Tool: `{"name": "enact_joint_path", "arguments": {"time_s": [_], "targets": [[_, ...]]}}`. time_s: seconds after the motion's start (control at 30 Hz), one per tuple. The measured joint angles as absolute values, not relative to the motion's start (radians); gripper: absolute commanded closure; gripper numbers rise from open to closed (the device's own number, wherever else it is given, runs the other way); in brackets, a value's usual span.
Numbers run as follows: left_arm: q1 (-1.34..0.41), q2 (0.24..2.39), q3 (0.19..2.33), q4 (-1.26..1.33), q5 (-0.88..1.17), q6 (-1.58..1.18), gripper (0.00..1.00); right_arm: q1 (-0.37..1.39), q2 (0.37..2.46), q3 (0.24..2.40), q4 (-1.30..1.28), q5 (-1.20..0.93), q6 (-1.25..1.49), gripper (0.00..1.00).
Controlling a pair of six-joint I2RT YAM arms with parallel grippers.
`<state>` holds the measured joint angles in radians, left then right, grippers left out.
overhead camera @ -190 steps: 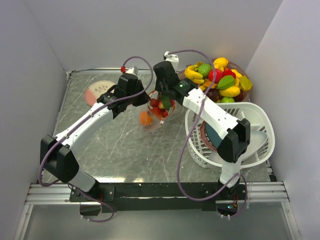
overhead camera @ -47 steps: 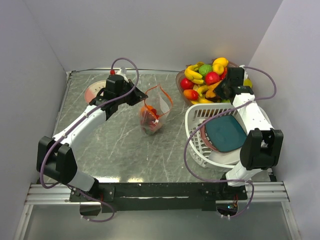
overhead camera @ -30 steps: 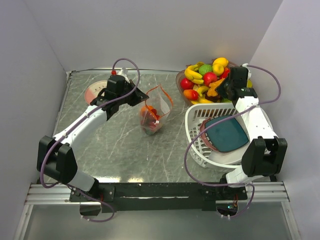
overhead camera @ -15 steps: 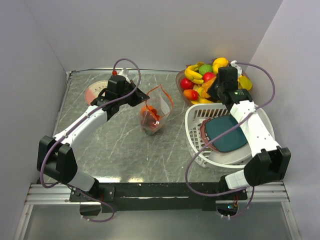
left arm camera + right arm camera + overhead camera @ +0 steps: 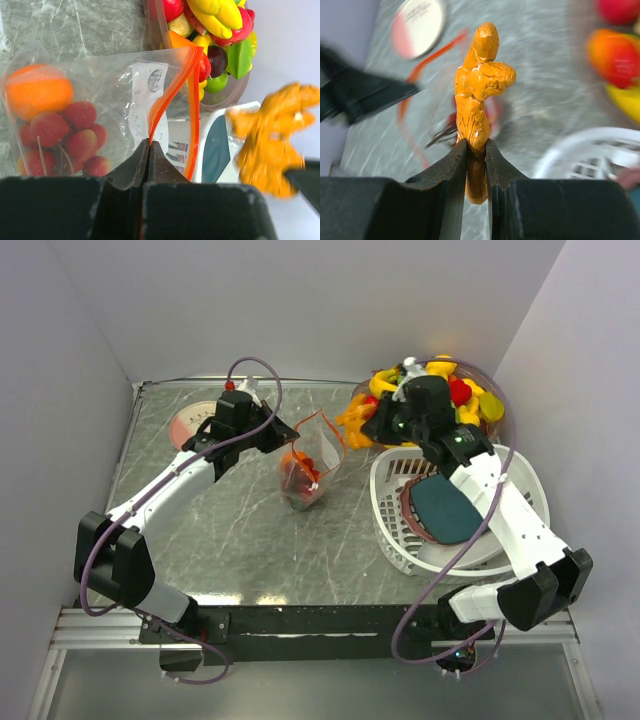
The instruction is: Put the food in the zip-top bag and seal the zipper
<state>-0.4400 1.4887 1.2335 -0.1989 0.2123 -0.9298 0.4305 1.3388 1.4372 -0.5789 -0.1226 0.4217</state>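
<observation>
Risk: right gripper [image 5: 476, 145], clamped on orange food [image 5: 482, 80], clips the bag [image 5: 115, 75] mouth, seemingly narrow; left gripper [image 5: 150, 145] pinches the zipper [image 5: 193, 125].

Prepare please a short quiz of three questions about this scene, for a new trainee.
1. True or false: the left pincer is shut on the zipper of the zip-top bag.
2. Choose: the right pincer holds A) a yellow banana, B) a knobbly orange food piece, C) a green lime.
3. Short answer: where does the teal plate lie?
Key: 1 true; 2 B; 3 in the white basket.
</observation>
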Motion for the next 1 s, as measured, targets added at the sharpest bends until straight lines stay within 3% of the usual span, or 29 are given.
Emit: {"name": "enact_joint_path", "arguments": {"time_s": [0.27,0.63,0.73,0.83,0.87,0.97,1.0], "targets": [[-0.442,1.489,1.234,-0.199,0.212,-0.929,0.99,0.569,1.416,1.507,-0.606,-0.197,0.374,0.97],[-0.442,1.489,1.234,-0.199,0.212,-0.929,0.99,0.627,1.568,1.620,-0.732,-0.058,0.365,0.98],[-0.442,1.489,1.234,-0.199,0.212,-0.929,0.99,0.639,1.624,1.669,-0.753,-0.011,0.369,0.90],[-0.442,1.489,1.234,-0.199,0.212,-0.929,0.99,0.655,1.694,1.736,-0.772,0.032,0.377,0.69],[-0.442,1.489,1.234,-0.199,0.212,-0.929,0.99,0.663,1.716,1.758,-0.780,0.047,0.378,0.53],[-0.442,1.489,1.234,-0.200,0.212,-0.928,0.99,0.695,1.769,1.807,-0.796,0.104,0.391,0.31],[-0.442,1.489,1.234,-0.200,0.212,-0.928,0.99,0.705,1.773,1.809,-0.796,0.118,0.392,0.29]]}}
